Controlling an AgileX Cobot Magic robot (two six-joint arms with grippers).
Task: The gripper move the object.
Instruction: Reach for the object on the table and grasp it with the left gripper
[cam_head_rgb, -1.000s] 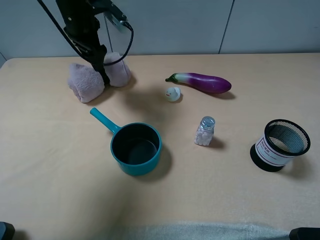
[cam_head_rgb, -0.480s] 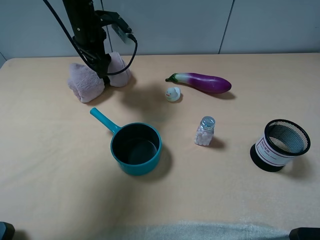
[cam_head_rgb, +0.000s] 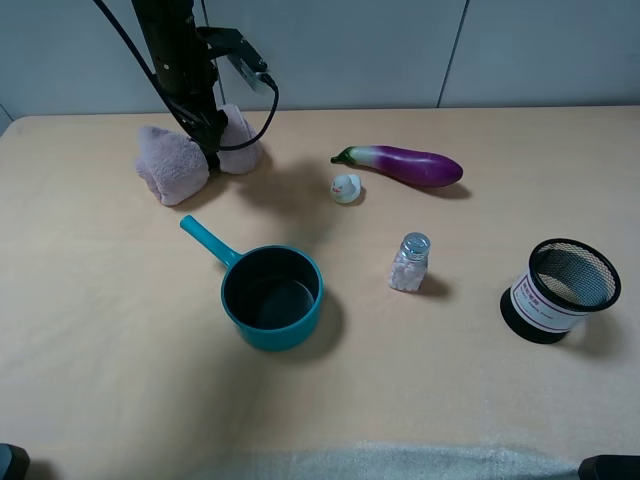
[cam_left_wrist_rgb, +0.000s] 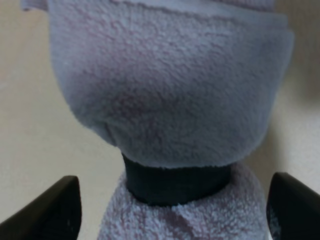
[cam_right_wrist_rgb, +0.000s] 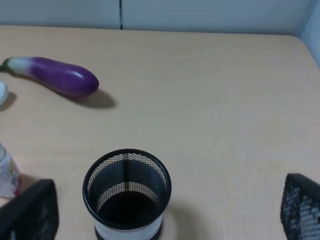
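Since a second ago my left arm has straightened from a lean to nearly upright over the towel (cam_head_rgb: 185, 160), which has not shifted. It lies at the far left of the table (cam_head_rgb: 120, 350), near the back edge.

My left gripper (cam_head_rgb: 211, 150) hangs at the towel's waist. In the wrist view my jaws stand wide apart, one each side of the black band (cam_left_wrist_rgb: 177, 185), with bare table showing between each tip and the pile, so nothing is gripped yet. My right gripper (cam_right_wrist_rgb: 165, 210) waits with jaws apart too, on the near side of the mesh cup (cam_head_rgb: 560, 290) and holding nothing.

I judge the towel light, soft and springy. It should squash under pressure and not slip, and it cannot break. The band is the place to pinch: it is the narrowest and firmest part, and both lobes would hang evenly from it. A lobe alone might pull loose or sag.

Close by, only the pan (cam_head_rgb: 300, 325) matters; its handle points toward the towel from the near side. The eggplant (cam_head_rgb: 410, 165), a small white thing (cam_head_rgb: 346, 187) and the shaker (cam_head_rgb: 410, 262) sit well apart, to the right.
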